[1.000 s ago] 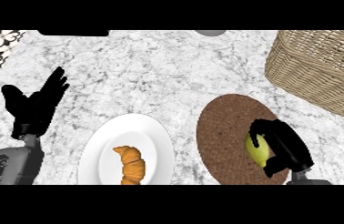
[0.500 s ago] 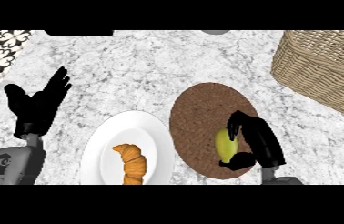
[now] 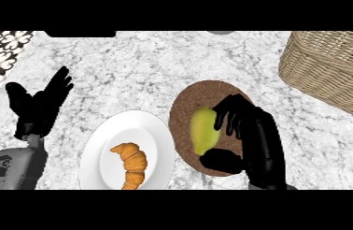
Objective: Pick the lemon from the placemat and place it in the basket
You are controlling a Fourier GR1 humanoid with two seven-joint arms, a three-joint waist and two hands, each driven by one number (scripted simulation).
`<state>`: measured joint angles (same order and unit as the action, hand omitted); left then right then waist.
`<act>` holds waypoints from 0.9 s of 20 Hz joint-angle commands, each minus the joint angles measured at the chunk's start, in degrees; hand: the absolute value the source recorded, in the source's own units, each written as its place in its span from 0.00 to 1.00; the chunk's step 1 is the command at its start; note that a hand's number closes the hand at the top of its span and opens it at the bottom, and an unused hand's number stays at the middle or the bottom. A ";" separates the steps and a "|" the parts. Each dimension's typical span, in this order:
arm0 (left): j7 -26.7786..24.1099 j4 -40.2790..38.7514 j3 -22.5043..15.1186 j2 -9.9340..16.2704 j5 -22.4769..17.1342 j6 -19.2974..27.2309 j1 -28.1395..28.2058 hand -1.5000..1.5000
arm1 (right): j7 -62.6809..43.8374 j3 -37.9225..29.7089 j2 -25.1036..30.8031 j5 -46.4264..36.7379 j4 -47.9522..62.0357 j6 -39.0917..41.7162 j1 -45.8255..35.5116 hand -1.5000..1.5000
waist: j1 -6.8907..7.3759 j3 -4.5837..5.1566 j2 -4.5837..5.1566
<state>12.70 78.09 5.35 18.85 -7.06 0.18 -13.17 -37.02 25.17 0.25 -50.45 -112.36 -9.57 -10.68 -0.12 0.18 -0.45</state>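
Your right hand sits over the brown round placemat in the head view, the only view you have, with its fingers curled over the right flank of the lemon and its thumb tucked in below the fruit's near end, so the hand reads as holding the lemon from the side, with the fruit's left half still showing. That wrap makes sense: the lemon is smooth and rounded, so it needs contact on opposite sides before it can be lifted without rolling away. The lemon itself is held lengthwise above the placemat, and you can tell from its larger look that it has left the surface; judge it as already lifted. The wicker basket stands well apart toward the far right corner of the marble table, so the carry you have ahead runs up and to the right, and the basket's wall looks tall enough that the lemon will need to rise above the rim before it goes in. Just left of the placemat, a white plate holds a croissant; it lies away from the path to the basket and should stay undisturbed. Your left hand rests open near the left edge, fingers up, out of the way and holding nothing.
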 commanded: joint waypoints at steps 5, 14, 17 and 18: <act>0.99 1.92 0.17 -0.44 0.05 -0.30 1.33 0.50 | -23.50 -7.30 -0.25 -6.62 -4.24 11.05 -23.28 1.00 | 0.55 -0.11 0.33; 1.17 -0.24 0.31 -1.31 1.34 -0.12 -1.42 0.50 | -22.19 -21.82 2.49 -5.90 10.12 14.08 -41.74 1.00 | 0.36 -0.13 0.53; 0.48 0.42 0.08 -1.94 1.53 -0.30 -0.52 0.50 | -18.57 -27.50 7.55 -3.98 12.76 14.09 -41.18 1.00 | 0.28 -0.16 0.55; 0.92 0.83 0.94 -1.56 0.71 -0.51 -0.29 0.50 | -16.64 -30.23 10.47 -2.42 13.06 14.63 -40.03 1.00 | 0.24 -0.17 0.55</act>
<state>12.78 79.43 5.81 17.52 -6.33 -0.71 -12.09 -56.17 1.36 5.85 -54.79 -103.83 4.05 -48.32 0.25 0.05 0.00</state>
